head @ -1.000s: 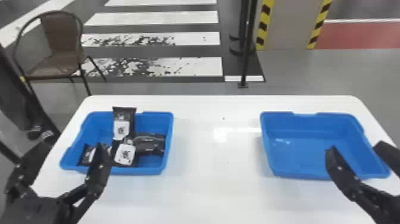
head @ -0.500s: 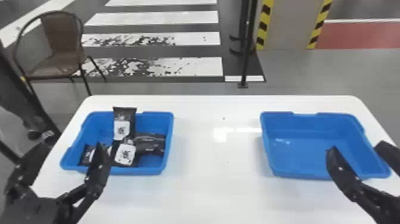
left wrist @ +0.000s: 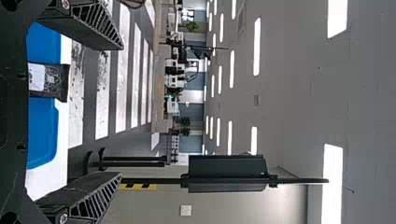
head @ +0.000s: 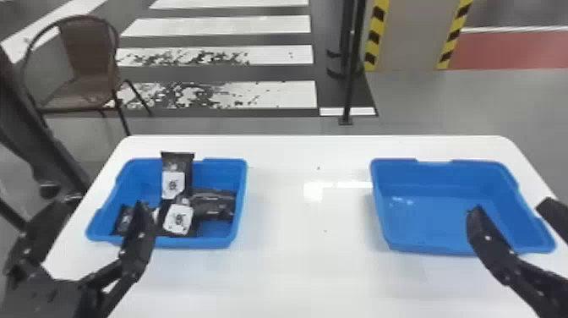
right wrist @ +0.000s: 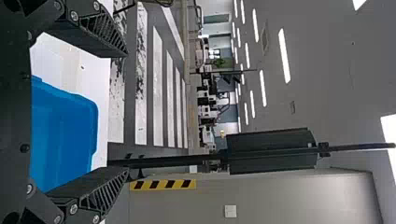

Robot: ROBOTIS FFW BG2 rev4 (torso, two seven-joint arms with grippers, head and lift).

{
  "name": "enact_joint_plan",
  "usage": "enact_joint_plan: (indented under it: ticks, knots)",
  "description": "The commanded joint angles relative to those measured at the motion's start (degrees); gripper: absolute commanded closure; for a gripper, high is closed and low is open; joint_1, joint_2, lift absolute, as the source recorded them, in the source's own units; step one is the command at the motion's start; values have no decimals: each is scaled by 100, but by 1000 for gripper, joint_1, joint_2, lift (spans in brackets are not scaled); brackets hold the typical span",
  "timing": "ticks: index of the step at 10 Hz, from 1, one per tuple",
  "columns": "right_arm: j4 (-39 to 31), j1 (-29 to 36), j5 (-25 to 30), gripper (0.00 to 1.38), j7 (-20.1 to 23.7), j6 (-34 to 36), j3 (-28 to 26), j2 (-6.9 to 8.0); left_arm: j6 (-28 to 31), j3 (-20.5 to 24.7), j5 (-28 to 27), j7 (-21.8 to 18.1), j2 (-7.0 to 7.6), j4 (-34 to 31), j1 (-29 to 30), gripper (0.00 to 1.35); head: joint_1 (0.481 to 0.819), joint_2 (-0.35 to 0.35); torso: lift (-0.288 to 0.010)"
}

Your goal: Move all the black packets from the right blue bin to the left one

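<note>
Your left gripper and right gripper stand wide. Head view: two blue bins, four visible black packets in the left bin, beyond the left gripper. Wrist views add ceiling lights.

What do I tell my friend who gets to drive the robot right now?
Left end effector: open, holding nothing, by the near side of the left bin.
Right end effector: open, holding nothing, by the near side of the right bin.
Packets: at least four in the left bin; one sticks up over its far rim.
Done: I see no packets in the right bin.
Left to do: probably moving the packets into the right bin.
</note>
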Motion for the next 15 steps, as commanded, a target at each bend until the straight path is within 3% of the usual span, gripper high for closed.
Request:
enact_joint_plan:
  ticks: [1, 15]
  knots:
    - [13, -1, -10, 170, 3, 0, 0, 0, -28, 1, 4, -9, 0, 0, 14, 71, 695, 60, -140]
    - [13, -1, -22, 170, 3, -57, 0, 0, -112, -11, 16, -62, 18, 0, 29, 71, 695, 55, -140]
